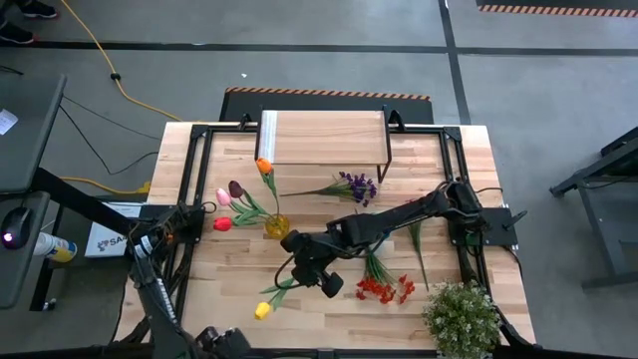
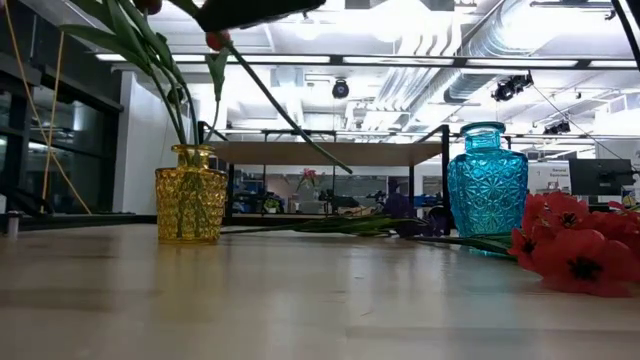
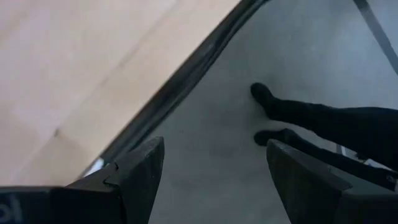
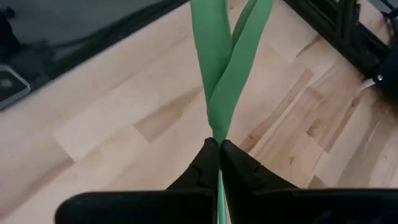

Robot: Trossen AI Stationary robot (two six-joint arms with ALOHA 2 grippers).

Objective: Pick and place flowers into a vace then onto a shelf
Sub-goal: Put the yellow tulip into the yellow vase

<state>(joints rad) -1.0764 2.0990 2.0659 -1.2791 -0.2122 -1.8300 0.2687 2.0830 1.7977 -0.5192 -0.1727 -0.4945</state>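
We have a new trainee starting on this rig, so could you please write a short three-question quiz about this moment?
1. True or false: the right gripper is shut on the stem of the yellow tulip.
2. Where do the pink, dark, red and orange tulips stand: A) in the yellow vase, B) on the shelf, C) in the blue vase?
3. Fill in: the purple spray lies on the table just in front of the ____.

Key: 1 true; 2 A; 3 shelf.
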